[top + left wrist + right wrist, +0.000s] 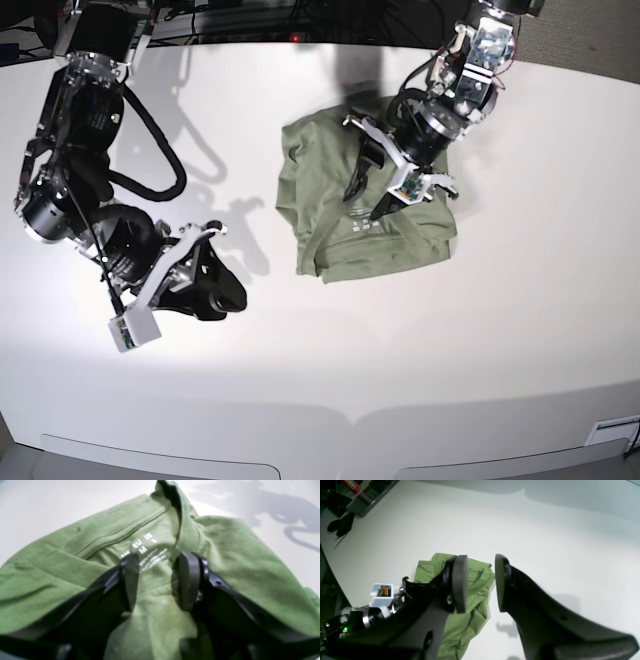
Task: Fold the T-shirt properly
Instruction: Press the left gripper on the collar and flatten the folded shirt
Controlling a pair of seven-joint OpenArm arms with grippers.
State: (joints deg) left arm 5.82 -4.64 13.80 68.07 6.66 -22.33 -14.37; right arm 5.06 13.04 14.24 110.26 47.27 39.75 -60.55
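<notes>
Fingers [188, 580] of the left gripper [160, 580] stand parted, with nothing pinched between them, poised over the T-shirt [365, 205] just beside its white neckline print [146, 551]. Green and wrinkled, the T-shirt lies bunched, partly folded, on the white table [520, 330], toward the far middle in the base view. Well apart from it, the right gripper [480, 582] hangs above bare table, its jaws likewise parted and empty.

Left arm low, right arm higher — left gripper [157, 580] and right gripper [480, 582] fingers parted
</notes>
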